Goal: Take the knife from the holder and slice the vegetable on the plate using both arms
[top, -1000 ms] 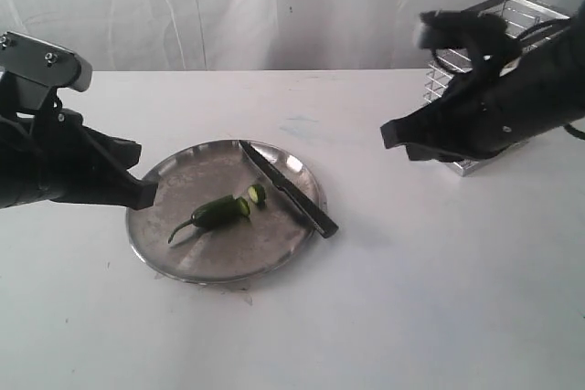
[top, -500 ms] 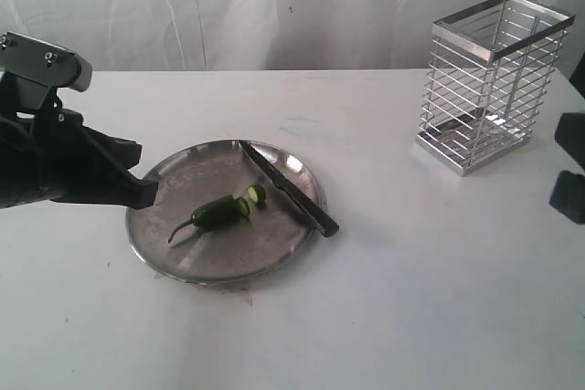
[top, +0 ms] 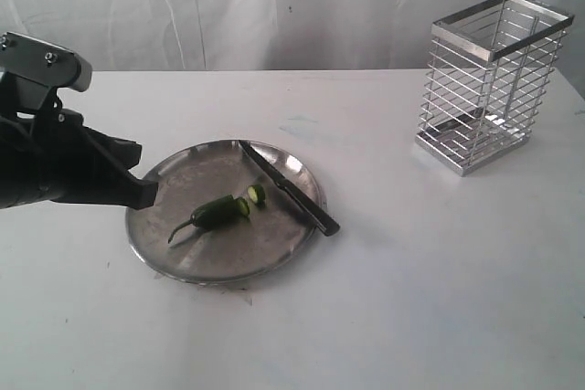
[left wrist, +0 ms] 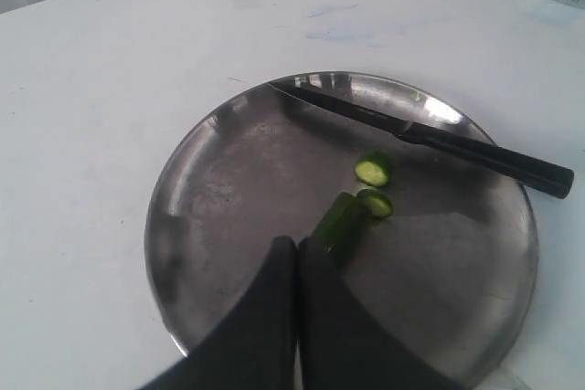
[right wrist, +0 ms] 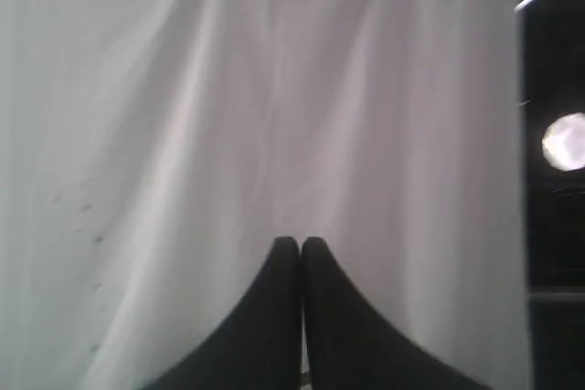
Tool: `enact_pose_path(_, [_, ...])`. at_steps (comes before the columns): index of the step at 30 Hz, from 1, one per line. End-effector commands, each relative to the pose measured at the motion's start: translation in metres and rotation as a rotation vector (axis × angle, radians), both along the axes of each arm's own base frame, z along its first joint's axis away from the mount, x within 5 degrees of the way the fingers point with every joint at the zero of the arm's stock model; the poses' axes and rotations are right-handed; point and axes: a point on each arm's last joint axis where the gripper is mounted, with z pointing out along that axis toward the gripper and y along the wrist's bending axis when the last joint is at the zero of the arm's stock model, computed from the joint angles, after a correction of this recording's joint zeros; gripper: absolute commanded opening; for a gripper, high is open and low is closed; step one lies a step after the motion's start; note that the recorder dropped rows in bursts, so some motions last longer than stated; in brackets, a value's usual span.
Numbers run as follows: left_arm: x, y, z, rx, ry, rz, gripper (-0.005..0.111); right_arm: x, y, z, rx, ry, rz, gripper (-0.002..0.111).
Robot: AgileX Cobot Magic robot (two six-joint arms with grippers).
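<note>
The steel plate (top: 260, 248) carries the dark green vegetable (top: 215, 211), its stem toward the near left, with two cut slices (top: 258, 194) beside its cut end. The black knife (top: 288, 191) lies across the plate's right rim, its handle hanging over the edge. My left gripper (top: 146, 194) is shut and empty at the plate's left rim. In the left wrist view its tips (left wrist: 297, 242) sit just short of the vegetable (left wrist: 340, 223), with the knife (left wrist: 439, 139) beyond. The right gripper (right wrist: 301, 242) is shut and empty, faces a white curtain, and is out of the exterior view.
The chrome wire holder (top: 494, 79) stands empty at the back right of the white table (top: 411, 299). A white curtain (top: 274, 6) hangs behind the table. A dark opening with a bright lamp (right wrist: 567, 142) borders the curtain in the right wrist view.
The right arm has swung away from in front of the holder and left the exterior view to the right. The left arm, knife and vegetable have not moved.
</note>
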Motion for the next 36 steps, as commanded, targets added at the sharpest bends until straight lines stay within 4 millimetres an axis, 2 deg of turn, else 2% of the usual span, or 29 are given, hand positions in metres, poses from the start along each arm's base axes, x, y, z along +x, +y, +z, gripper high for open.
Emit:
enact_pose_path(1, [-0.002, 0.001, 0.001, -0.029, 0.004, 0.008, 0.000, -0.023, -0.009, -0.023, 0.078, -0.038, -0.152, 0.000])
enact_pose_path(3, [-0.002, 0.001, 0.001, -0.029, 0.004, 0.008, 0.000, -0.026, -0.010, -0.036, 0.102, -0.038, -0.177, 0.000])
enact_pose_path(5, [-0.002, 0.001, 0.001, -0.029, 0.004, 0.008, 0.000, -0.018, -0.011, -0.054, 0.128, 0.019, -0.181, 0.000])
enact_pose_path(7, [-0.002, 0.001, 0.001, -0.029, 0.004, 0.008, 0.000, -0.010, -0.010, -0.077, 0.110, 0.100, -0.175, 0.000])
enact_pose_path(9, [-0.002, 0.001, 0.001, -0.029, 0.004, 0.008, 0.000, -0.001, -0.008, -0.111, 0.085, 0.200, -0.162, 0.000])
enact_pose_path(10, [-0.002, 0.001, 0.001, -0.029, 0.004, 0.008, 0.000, 0.000, -0.007, -0.115, 0.095, 0.225, -0.145, 0.000])
enact_pose_path(12, [-0.002, 0.001, 0.001, -0.029, 0.004, 0.008, 0.000, 0.002, -0.007, -0.141, 0.251, 0.499, -0.130, 0.000])
enact_pose_path(13, [-0.002, 0.001, 0.001, -0.029, 0.004, 0.008, 0.000, 0.001, -0.008, -0.148, 0.282, 0.581, -0.148, 0.000])
enact_pose_path(15, [-0.002, 0.001, 0.001, -0.029, 0.004, 0.008, 0.000, -0.001, -0.010, -0.156, 0.224, 0.671, -0.189, 0.000])
enact_pose_path(32, [-0.002, 0.001, 0.002, -0.028, 0.001, 0.013, 0.000, -0.001, -0.010, -0.157, 0.192, 0.683, -0.194, 0.000])
enact_pose_path(34, [-0.011, 0.004, 0.017, -0.058, -0.058, 0.001, 0.000, -0.001, -0.010, -0.157, 0.193, 0.685, -0.196, 0.000])
enact_pose_path(36, [-0.027, 0.011, 0.043, -0.127, -0.165, -0.032, 0.000, -0.001, -0.010, -0.157, 0.193, 0.685, -0.196, 0.000])
